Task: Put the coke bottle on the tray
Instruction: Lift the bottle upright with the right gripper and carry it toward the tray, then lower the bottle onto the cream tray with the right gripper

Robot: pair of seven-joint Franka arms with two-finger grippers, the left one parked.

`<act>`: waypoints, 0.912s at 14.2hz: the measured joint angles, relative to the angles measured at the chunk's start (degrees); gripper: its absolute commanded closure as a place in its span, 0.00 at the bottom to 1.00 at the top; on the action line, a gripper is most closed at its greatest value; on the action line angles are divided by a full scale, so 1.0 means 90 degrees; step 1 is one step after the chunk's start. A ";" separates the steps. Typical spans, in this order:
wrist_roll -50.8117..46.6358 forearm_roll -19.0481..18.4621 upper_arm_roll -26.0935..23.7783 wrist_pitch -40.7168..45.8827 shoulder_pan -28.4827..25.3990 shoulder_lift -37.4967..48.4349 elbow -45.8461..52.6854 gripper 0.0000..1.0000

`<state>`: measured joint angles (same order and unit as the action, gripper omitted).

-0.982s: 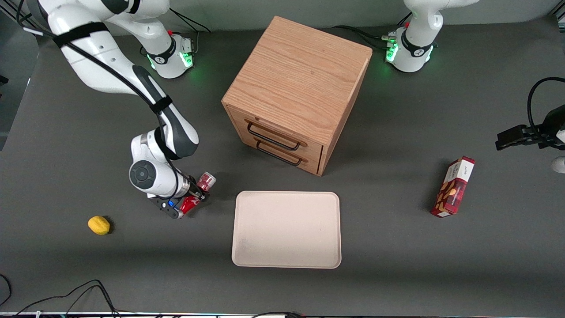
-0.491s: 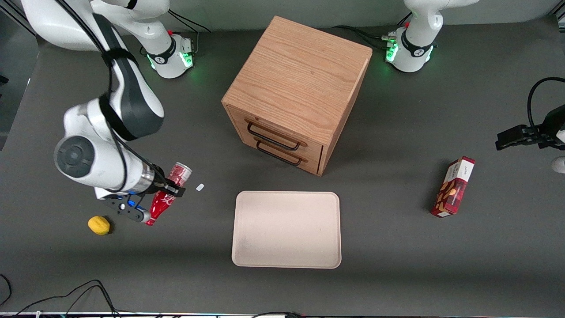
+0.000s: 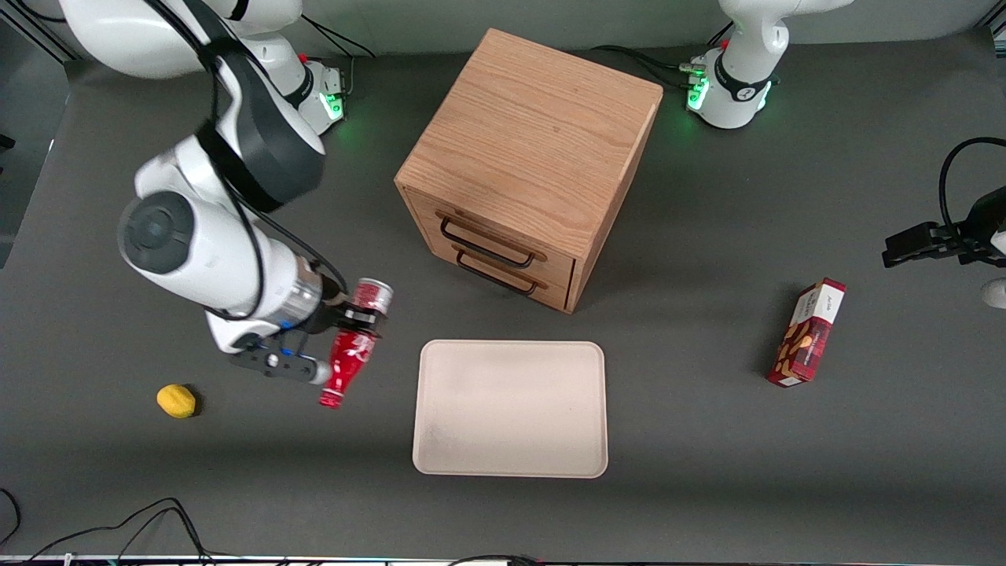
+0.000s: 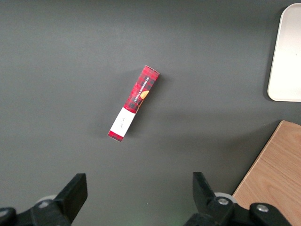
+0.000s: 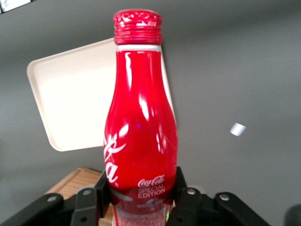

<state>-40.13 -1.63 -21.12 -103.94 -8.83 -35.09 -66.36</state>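
Observation:
My right gripper (image 3: pixel 357 321) is shut on the coke bottle (image 3: pixel 350 354) and holds it in the air, tilted, cap toward the front camera and silver base away from it. The bottle is red with white script. It hangs beside the tray (image 3: pixel 511 409), off the tray's end toward the working arm's side. In the right wrist view the bottle (image 5: pixel 140 127) fills the middle, clamped low on its body between the black fingers (image 5: pixel 89 200), with the cream tray (image 5: pixel 70 99) seen past it.
A wooden two-drawer cabinet (image 3: pixel 528 165) stands farther from the front camera than the tray. A yellow lemon (image 3: pixel 176 400) lies toward the working arm's end. A red snack box (image 3: pixel 808 333) lies toward the parked arm's end. A small white scrap (image 5: pixel 237 129) lies on the table.
The gripper lifted the bottle off the table, swung out toward the lemon, then moved back toward the tray. The bottle now hangs nearer the tray and higher.

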 measured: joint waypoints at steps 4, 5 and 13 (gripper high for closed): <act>0.0313 -0.0031 -0.0036 -0.0795 -0.0213 -0.1278 0.0064 1.00; 0.0485 -0.0053 -0.0036 -0.0836 -0.0221 -0.1576 0.0071 1.00; 0.1432 -0.0188 -0.0036 -0.0981 -0.0220 -0.2406 0.0289 1.00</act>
<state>-27.25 -3.32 -21.44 -112.77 -10.81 -56.74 -63.76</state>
